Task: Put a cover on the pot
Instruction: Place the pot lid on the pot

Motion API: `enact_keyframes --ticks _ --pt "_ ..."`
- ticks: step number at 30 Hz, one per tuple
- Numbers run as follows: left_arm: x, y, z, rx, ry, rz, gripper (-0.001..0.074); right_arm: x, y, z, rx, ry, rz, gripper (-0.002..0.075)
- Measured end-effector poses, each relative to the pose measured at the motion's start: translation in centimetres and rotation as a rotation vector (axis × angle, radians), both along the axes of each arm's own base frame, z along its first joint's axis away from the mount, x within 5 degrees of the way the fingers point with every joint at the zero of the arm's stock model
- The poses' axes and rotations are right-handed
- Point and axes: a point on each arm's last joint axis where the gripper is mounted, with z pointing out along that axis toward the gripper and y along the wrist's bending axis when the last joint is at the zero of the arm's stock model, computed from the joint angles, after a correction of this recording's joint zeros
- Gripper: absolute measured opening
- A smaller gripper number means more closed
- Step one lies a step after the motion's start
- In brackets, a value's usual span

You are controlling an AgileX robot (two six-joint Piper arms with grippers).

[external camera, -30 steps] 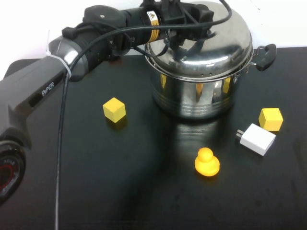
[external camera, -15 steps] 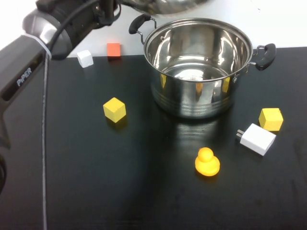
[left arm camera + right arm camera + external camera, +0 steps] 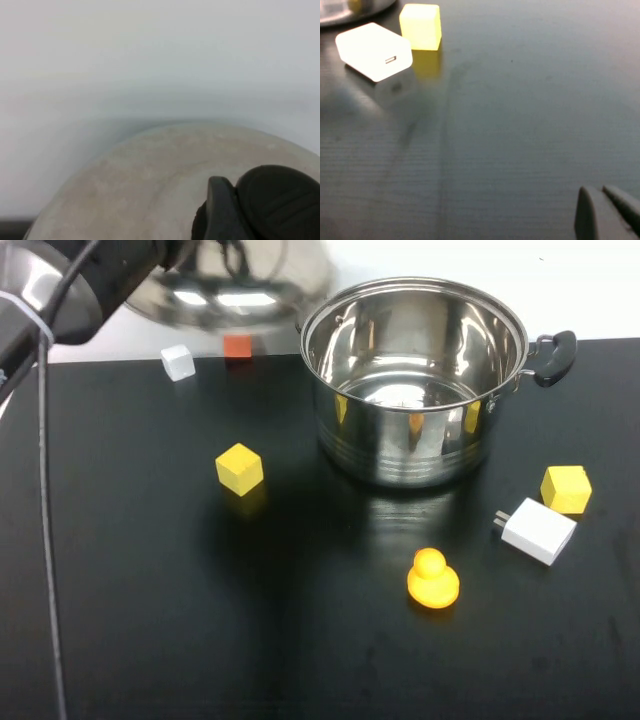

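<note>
The steel pot point(image 3: 413, 380) stands open and empty at the back of the black table, its right black handle point(image 3: 553, 353) showing. The domed steel lid point(image 3: 230, 292) hangs blurred in the air to the pot's left, over the back left of the table. My left arm point(image 3: 80, 285) reaches in from the top left. In the left wrist view my left gripper point(image 3: 235, 202) is shut on the lid's black knob point(image 3: 282, 200), above the dome point(image 3: 145, 185). My right gripper point(image 3: 607, 207) shows only in its wrist view, shut and empty, low over the table.
A yellow cube point(image 3: 239, 469) lies left of the pot. A white cube point(image 3: 178, 362) and a red cube point(image 3: 237, 347) lie under the lid. A yellow duck point(image 3: 432, 578), a white charger point(image 3: 537, 530) and another yellow cube point(image 3: 565, 488) lie front right.
The lid was on the pot a second ago. My left gripper lifted it off and carried it to the left, and the pot now stands open.
</note>
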Motion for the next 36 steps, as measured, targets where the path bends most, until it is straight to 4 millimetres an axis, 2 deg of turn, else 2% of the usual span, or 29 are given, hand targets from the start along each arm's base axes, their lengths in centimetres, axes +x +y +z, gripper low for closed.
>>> enact_keyframes --ticks 3,8,12,22,36 --pt "-1.5 -1.9 0.3 0.018 0.063 -0.178 0.0333 0.0 0.0 0.0 0.000 0.000 0.000 -0.0002" --pt "-4.1 -6.1 1.7 0.029 0.038 -0.455 0.0333 0.0 0.0 0.0 0.000 0.000 0.000 -0.0002" --pt "-4.3 -8.4 1.4 0.024 -0.011 -0.547 0.0333 0.0 0.0 0.0 0.000 0.000 0.000 -0.0002" --pt "-1.0 -10.8 -3.6 0.090 -0.036 -0.567 0.0333 0.0 0.0 0.0 0.000 0.000 0.000 -0.0002" --pt "-0.2 -11.2 -4.5 0.099 -0.074 -0.565 0.0333 0.0 0.0 0.0 0.002 0.000 -0.001 -0.0002"
